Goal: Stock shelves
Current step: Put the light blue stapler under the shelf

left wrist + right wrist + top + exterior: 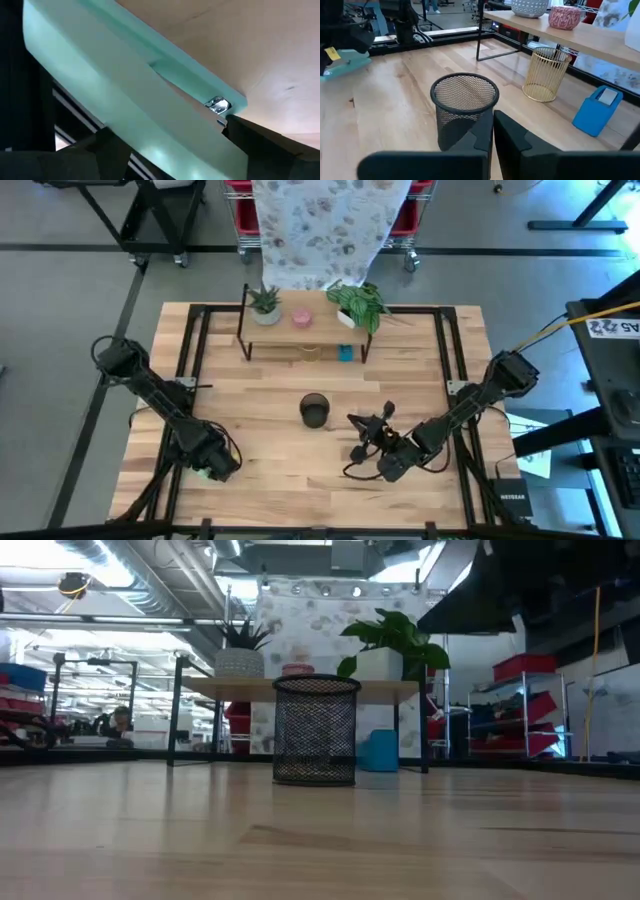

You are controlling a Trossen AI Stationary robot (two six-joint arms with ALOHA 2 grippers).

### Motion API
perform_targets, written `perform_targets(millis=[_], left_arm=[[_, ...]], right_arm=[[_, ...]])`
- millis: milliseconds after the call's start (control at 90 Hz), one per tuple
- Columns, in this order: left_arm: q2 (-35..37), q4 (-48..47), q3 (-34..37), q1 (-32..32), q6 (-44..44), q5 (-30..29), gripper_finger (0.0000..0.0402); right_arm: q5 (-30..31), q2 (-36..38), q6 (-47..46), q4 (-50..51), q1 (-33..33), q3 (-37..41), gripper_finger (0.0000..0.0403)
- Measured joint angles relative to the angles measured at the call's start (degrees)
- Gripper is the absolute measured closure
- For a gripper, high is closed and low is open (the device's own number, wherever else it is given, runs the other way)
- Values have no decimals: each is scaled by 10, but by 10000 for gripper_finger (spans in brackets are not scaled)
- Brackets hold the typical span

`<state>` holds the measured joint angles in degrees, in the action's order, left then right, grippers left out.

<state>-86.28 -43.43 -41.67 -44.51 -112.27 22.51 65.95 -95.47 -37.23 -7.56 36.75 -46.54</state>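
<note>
The small rack with a light wood top and thin black legs (305, 330) stands at the far side of the big wooden table (270, 470). On its top sit a spiky plant in a grey pot (265, 306), a little pink bowl (301, 317) and a leafy green plant in a white pot (358, 304). Under it are a gold wire cup (546, 74) and a blue box (597, 110). A black mesh cup (314, 410) stands in the middle of the table. The right gripper (368, 436) is near it, its fingers pressed together and holding nothing. The left gripper (215, 468) rests low at the near left, maybe on a pale green flat thing (125, 95); I cannot tell if it is open.
</note>
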Motion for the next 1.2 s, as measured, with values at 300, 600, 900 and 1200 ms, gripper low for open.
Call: perform_targets(millis=[300,600,900,1200], left_arm=[[0,16,0,11,138,-24,111],[0,3,0,65,260,-63,111],[-1,-103,-46,98,364,-71,112],[0,-137,-85,103,253,-21,112]], right_arm=[[0,-1,0,-2,0,0,403],[0,-1,2,-19,0,0,403],[5,-1,2,-20,0,0,403],[5,0,2,-20,0,0,403]])
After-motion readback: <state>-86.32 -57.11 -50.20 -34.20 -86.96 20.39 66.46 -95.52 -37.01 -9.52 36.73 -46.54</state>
